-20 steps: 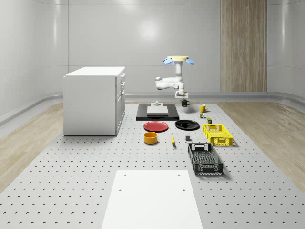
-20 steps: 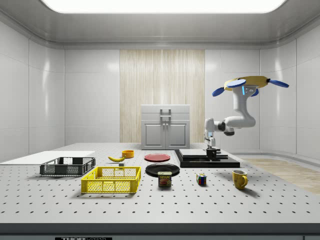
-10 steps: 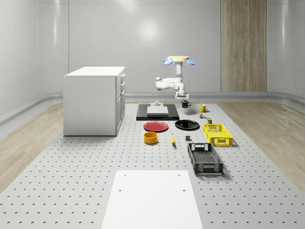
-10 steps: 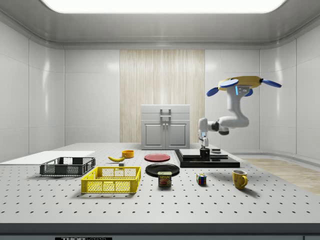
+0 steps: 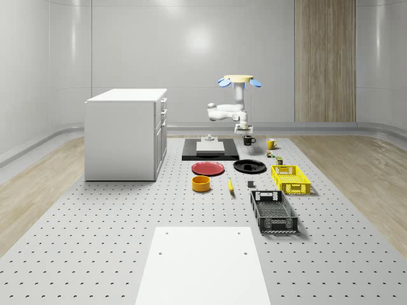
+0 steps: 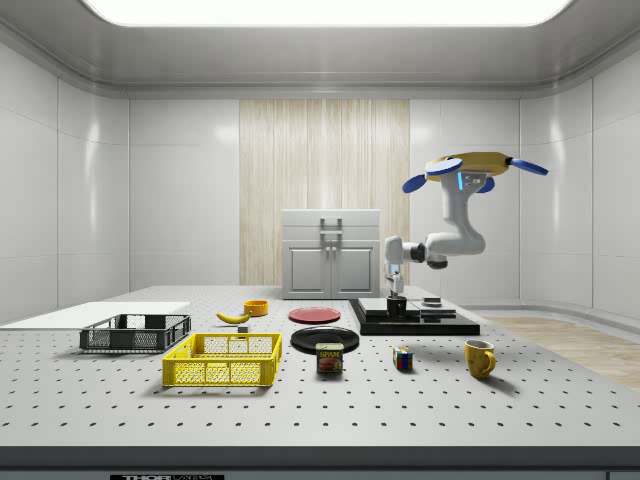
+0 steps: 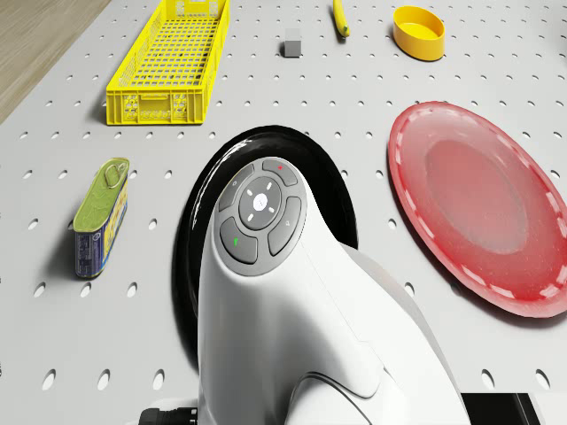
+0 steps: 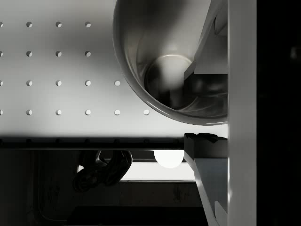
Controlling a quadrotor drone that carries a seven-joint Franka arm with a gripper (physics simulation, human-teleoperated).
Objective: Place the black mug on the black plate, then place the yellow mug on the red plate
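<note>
Hovering above the far part of the table, the drone sits just beyond the black plate, and I see its arm folded down toward the whole-scene view's right of the black slab. The jaws are clenched on the black mug, one finger inside the cup and the other outside its wall. I read the mug as upright, mouth upward, long axis vertical, handle toward the whole-scene view's right; it hangs clear of the table, near the slab's edge and short of the black plate. The yellow mug stands upright on the table, apart from the black mug. The red plate lies flat just beside the black plate. A tin can stands upright near the black plate.
</note>
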